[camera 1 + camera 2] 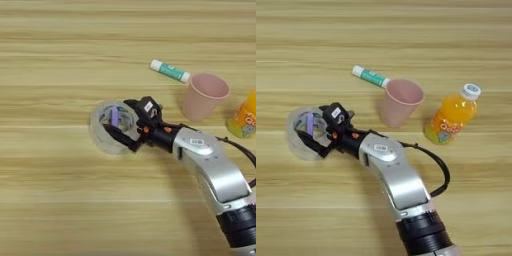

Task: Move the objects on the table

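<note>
Gripping: right gripper (125, 125) is working at the tape roll (102, 137), jaws spread wide above the ring, around the purple bar.
Tape roll: lying flat at centre-left of the surface (60, 210), purple bar (115, 117) standing inside.
Handling: probably light, stiff, slick plastic; wall is the best hold.
Others: bottle (451, 119), pink cup (398, 104), glue stick (371, 76) at upper right.

A clear tape roll (111, 127) lies flat, a purple bar (115, 117) inside its ring; the orange-drink bottle (451, 116) stands upright, well right.
</note>
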`<act>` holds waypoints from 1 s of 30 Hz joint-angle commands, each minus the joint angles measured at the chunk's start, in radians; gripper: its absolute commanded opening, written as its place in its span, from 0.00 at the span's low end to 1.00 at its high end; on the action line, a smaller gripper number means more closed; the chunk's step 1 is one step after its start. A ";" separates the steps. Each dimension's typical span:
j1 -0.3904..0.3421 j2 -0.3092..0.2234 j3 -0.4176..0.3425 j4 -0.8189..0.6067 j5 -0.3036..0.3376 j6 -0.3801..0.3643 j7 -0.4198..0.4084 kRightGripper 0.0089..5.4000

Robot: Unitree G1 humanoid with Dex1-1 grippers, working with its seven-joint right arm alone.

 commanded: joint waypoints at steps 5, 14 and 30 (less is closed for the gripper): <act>-0.035 -0.017 -0.035 -0.093 0.003 -0.003 -0.024 0.99; -0.038 -0.007 -0.069 -0.114 0.004 -0.021 -0.052 0.99; 0.050 0.044 -0.201 -0.217 -0.063 -0.228 -0.256 0.99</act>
